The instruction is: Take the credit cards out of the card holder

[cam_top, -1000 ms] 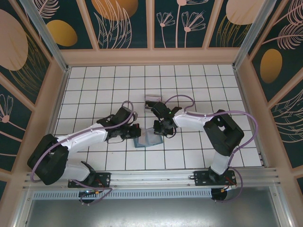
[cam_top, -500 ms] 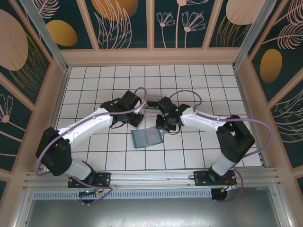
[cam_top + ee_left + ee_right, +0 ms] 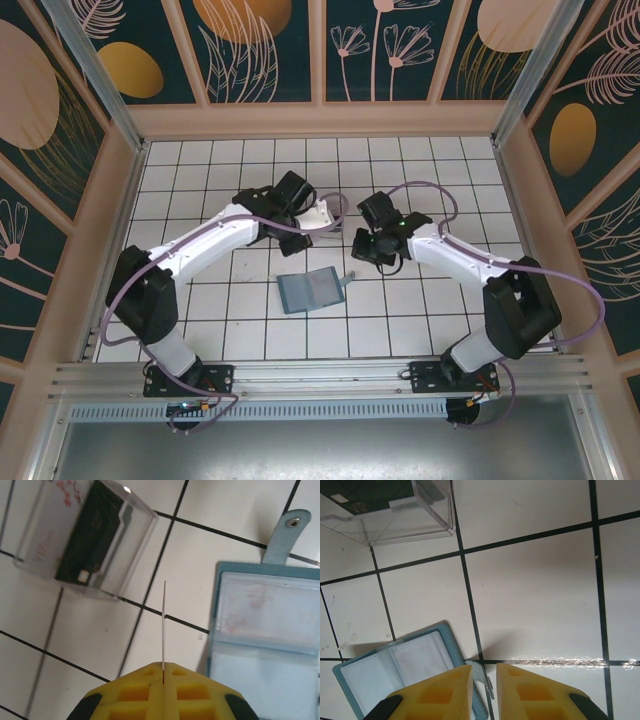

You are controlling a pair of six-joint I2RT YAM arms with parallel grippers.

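- The left end effector (image 3: 163, 668) has its yellow fingers pressed together on a thin pale card (image 3: 163, 622), seen edge-on and sticking straight out from between them.
- In the overhead view the left end effector (image 3: 322, 217) hangs over the middle of the white tiled tabletop (image 3: 200, 170), beyond the card holder (image 3: 310, 291).
- The card holder lies open and flat on the tabletop, near the front middle, well clear of both arms; its two panels show clear pockets (image 3: 267, 610).
- Its strap (image 3: 282, 537) with a metal snap sticks out from one edge and lies on the tiles.
- A clear box (image 3: 82, 535) rests on the tabletop just beside the held card's tip, apart from the card holder; a dark card (image 3: 92, 530) lies inside it.
- The right end effector (image 3: 483, 670) has its fingers a narrow gap apart with nothing between them, above the strap end of the card holder (image 3: 395, 672).
- From the right wrist, the clear box (image 3: 390, 510) sits farther off.
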